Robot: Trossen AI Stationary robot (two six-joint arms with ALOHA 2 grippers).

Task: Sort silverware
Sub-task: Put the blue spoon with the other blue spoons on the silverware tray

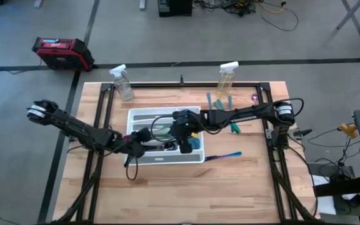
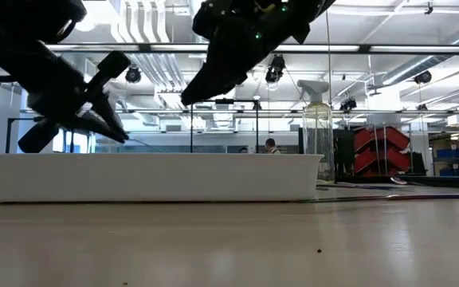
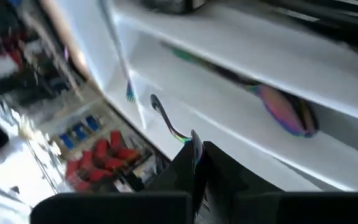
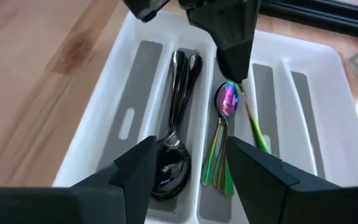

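Tray (image 4: pixel 135 50), white, compartmented: black spoons (image 4: pixel 173 155) in one slot, iridescent spoons (image 4: pixel 227 106) in the next. Right gripper (image 4: pixel 188 171) above, fingers spread, empty. Left gripper (image 3: pixel 197 168) clamped on slim utensil (image 3: pixel 169 124) over tray. Loose silverware (image 1: pixel 224 155) beyond on table (image 1: pixel 242 187).

Left claw (image 1: pixel 144 135) clamped, right claw (image 4: pixel 188 163) spread

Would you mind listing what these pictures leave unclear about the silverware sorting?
- Low view: the white plastic tray's wall hides everything inside it.
- Left wrist view: motion blur; the slim utensil in the left gripper is of unclear type.
- High view: the loose utensils beside the clear spray bottle are too small to identify.
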